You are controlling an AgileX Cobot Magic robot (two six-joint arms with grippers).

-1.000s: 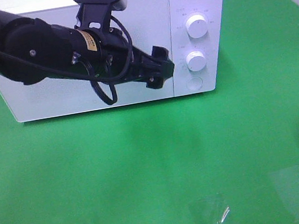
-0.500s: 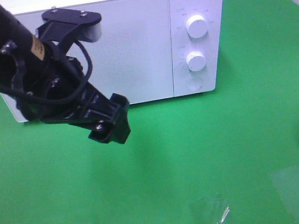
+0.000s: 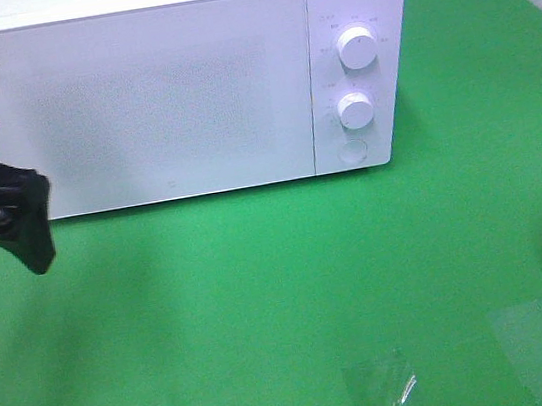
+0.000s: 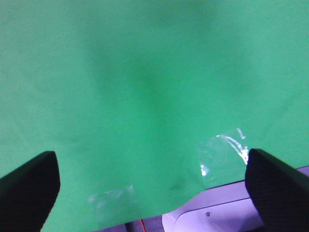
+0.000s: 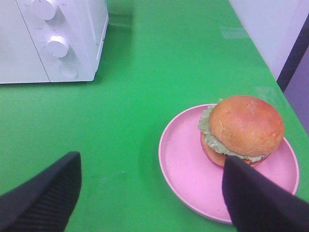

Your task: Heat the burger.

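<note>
A: Overhead view: white microwave (image 3: 174, 85) at 12 o'clock on the green table (image 3: 293, 291), door shut, two knobs (image 3: 357, 47) plus a round button (image 3: 351, 151) on its right-hand panel.

B: And the left gripper (image 3: 13, 221)?

A: At 9 o'clock, by the microwave's lower left corner, black, partly cut off by the frame edge. Wrist cam shows its jaws spread wide w/ nothing between them, only green cloth and bits of clear tape (image 4: 224, 152) below.

B: Burger?

A: Burger (image 5: 244, 128) sits on a pink plate (image 5: 193, 179), toward the plate's far-right side, near the table's right edge. Glossy brown bun, lettuce frill showing. Overhead, only a sliver of plate rim shows at 3 o'clock; burger itself out of shot there.

B: Right gripper (image 5: 149, 193)?

A: Not in the overhead shot. Its wrist cam shows the jaws standing well apart, gripping nothing, one finger (image 5: 256, 200) in front of the plate's near edge. Contact: can't tell. Microwave is at approx. 10 o'clock from the plate.
</note>
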